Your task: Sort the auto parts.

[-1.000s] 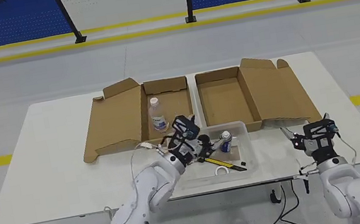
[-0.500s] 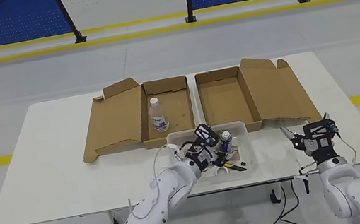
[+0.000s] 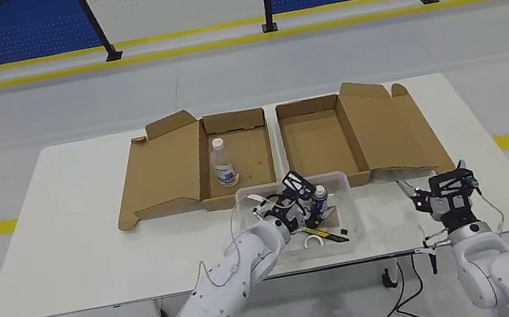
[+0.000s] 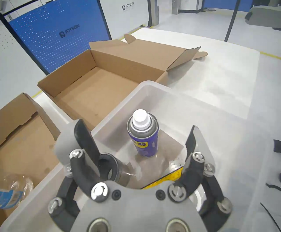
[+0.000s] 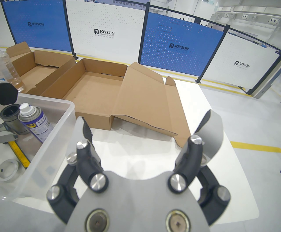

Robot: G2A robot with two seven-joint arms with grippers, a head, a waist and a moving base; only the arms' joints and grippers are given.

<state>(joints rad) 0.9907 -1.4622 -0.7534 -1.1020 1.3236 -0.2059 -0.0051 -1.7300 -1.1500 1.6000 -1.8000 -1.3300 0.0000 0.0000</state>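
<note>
Spray can [image 4: 142,136] is standing upright in the clear tub [image 4: 151,84], in the half toward the boxes; a dark metal cylinder [image 4: 109,167] is standing just beside it; a yellow ruler [image 4: 166,176] is lying on the tub floor nearer the robot, and a small metal ring [image 5: 8,169] is sitting by the ruler.

Left gripper [image 4: 136,127] is hanging over the tub with the fingers spread wide and nothing between them; in the left wrist view the can is lining up in the gap ahead of the fingers, apart from both; one finger is passing close by the cylinder, contact there is hard to tell.

Tub is resting at the near edge of the worktop [image 3: 72,219]; behind it two open cardboard boxes are lying side by side; the left box [image 3: 253,149] is holding a clear bottle [image 3: 224,167]; the right box [image 3: 318,143] is showing a bare floor.

Right gripper [image 5: 147,123] is hovering above the worktop to the right of the tub, fingers also wide, carrying nothing.

Step in hand, as I'm reading it: lining up a pick from the tub, most likely the can; sorting is looking early, with most parts in the tub.

Next move is calling for lowering until the fingers are straddling the can body, clearing the cylinder, then closing and lifting straight up over the tub wall; which box is taking it I can't tell.
</note>
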